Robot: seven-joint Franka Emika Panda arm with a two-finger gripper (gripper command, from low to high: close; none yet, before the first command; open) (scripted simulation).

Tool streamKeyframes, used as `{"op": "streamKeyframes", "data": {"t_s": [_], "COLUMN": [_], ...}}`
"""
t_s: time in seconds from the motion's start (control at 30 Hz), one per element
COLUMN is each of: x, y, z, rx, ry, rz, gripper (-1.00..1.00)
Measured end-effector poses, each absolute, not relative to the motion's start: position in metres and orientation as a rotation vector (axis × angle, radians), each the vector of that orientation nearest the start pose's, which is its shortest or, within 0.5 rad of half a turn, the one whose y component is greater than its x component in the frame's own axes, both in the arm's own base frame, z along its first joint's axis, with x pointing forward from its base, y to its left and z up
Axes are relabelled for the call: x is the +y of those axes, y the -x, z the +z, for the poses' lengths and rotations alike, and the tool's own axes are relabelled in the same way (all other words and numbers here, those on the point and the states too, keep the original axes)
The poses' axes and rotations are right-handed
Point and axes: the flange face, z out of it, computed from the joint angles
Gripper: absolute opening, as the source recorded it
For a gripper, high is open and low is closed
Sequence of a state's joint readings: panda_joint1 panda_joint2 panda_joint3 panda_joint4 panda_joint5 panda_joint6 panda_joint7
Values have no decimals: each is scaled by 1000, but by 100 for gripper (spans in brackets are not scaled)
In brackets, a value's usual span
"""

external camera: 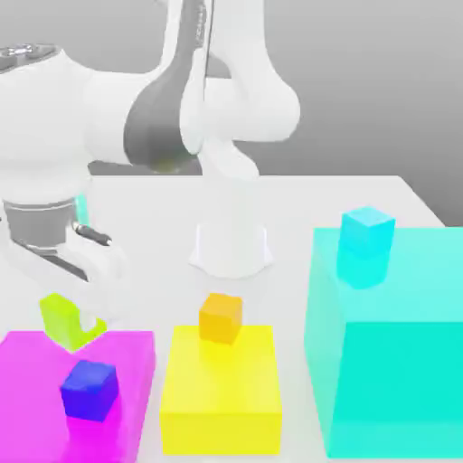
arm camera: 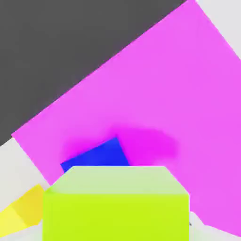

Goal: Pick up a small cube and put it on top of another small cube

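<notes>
The lime cube (external camera: 63,318) sits in the pincer (external camera: 72,312), which is closed tight on it and holds it in the air, tilted in the exterior view, clear of every surface; in the hand view the lime cube (arm camera: 115,204) is the nearest thing, right at the pincer. Just under it lies the magenta block (external camera: 36,380), a big flat-topped slab. On that block's top, a little beyond the held cube and lower, rests the blue cube (external camera: 89,390); the hand view shows the blue cube (arm camera: 96,155) peeking out behind the lime one, apart from it, on the magenta block (arm camera: 155,84). Next out, toward the exterior view's right of the pincer, stands the yellow block (external camera: 222,398) with an orange cube (external camera: 221,317) on its top. Farthest from the pincer, further to that same side, is the tall teal block (external camera: 389,362) with a cyan cube (external camera: 366,233) on it. All stand on the white table (external camera: 362,194)
</notes>
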State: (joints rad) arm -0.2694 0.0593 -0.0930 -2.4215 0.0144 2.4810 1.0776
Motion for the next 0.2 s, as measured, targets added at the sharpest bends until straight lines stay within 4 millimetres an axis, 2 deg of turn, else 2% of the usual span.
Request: {"op": "streamKeyframes", "data": {"t_s": [0.03,0.07,0.2], "x": [-176,-177,-177], "y": [-458,-457,-457], "z": [270,256,256], "rx": [2091,2096,2096], "ry": [2340,2337,2337], "rz": [1,0,0], "gripper": [-100,100,100]}}
